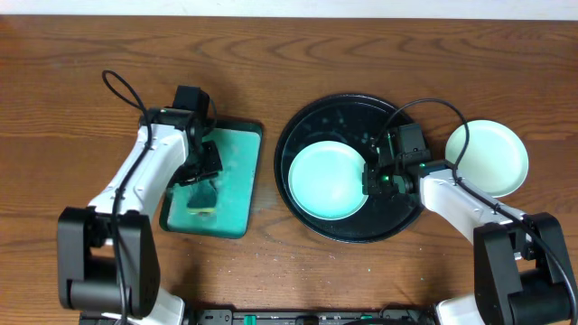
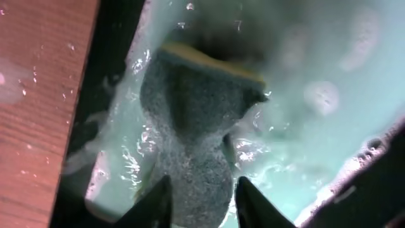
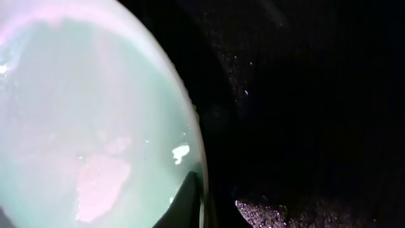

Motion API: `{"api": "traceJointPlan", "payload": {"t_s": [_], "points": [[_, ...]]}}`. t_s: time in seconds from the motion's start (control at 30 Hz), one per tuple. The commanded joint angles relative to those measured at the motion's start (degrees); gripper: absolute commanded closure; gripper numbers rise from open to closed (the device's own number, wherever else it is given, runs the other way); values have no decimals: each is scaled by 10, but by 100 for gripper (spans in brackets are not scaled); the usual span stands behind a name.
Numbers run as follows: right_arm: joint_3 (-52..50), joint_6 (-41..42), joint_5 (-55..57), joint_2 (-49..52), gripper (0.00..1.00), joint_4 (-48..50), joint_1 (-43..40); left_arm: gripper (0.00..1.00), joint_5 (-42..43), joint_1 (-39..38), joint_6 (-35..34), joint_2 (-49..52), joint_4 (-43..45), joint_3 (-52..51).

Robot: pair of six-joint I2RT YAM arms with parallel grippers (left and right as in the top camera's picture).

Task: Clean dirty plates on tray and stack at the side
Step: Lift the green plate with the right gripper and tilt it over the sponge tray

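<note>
A pale mint plate (image 1: 325, 181) lies on the left part of the round black tray (image 1: 352, 117). My right gripper (image 1: 368, 178) is shut on its right rim. In the right wrist view one finger lies inside the plate (image 3: 95, 114), the other outside over the tray (image 3: 304, 95); the gripper (image 3: 205, 202) pinches the rim. A second pale plate (image 1: 488, 158) sits on the table right of the tray. A third plate does not show. My left gripper (image 1: 206, 185) is opening around a grey-and-yellow sponge (image 2: 190, 107) with its fingers (image 2: 202, 202) on both sides.
A green rectangular basin (image 1: 230, 194) with soapy water (image 2: 316, 95) stands left of the tray; the sponge (image 1: 202, 203) rests in it. Wooden table (image 1: 72, 108) all around. Water drops speckle the tray's floor.
</note>
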Motion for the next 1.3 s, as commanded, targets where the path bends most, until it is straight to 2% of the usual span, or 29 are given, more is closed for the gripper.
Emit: {"api": "traceJointPlan", "payload": {"t_s": [0.0, 0.03, 0.1, 0.23, 0.43, 0.63, 0.67, 0.87, 1.27], "points": [[-17, 6, -5, 27, 99, -13, 6, 53, 17, 1, 3, -59, -6, 8], [-8, 6, -7, 25, 99, -22, 6, 46, 26, 1, 3, -82, -6, 8], [26, 5, -6, 17, 99, -55, 6, 42, 39, 1, 3, -135, -9, 8], [109, -20, -6, -3, 99, -113, 13, 41, 40, 1, 3, -221, -12, 8], [218, -59, 12, -16, 99, -114, 70, 35, 40, 1, 3, -333, -12, 8], [241, -115, 108, -12, 99, 11, 177, 32, 40, 1, 3, -399, -12, 8], [241, -136, 162, -4, 99, 53, 215, 22, 40, 1, 3, -408, -12, 7], [241, -220, 282, 27, 99, 156, 300, 21, 40, 1, 3, -412, -12, 7], [241, -351, 471, 24, 99, 268, 406, 21, 40, 1, 3, -398, -12, 7]]}}
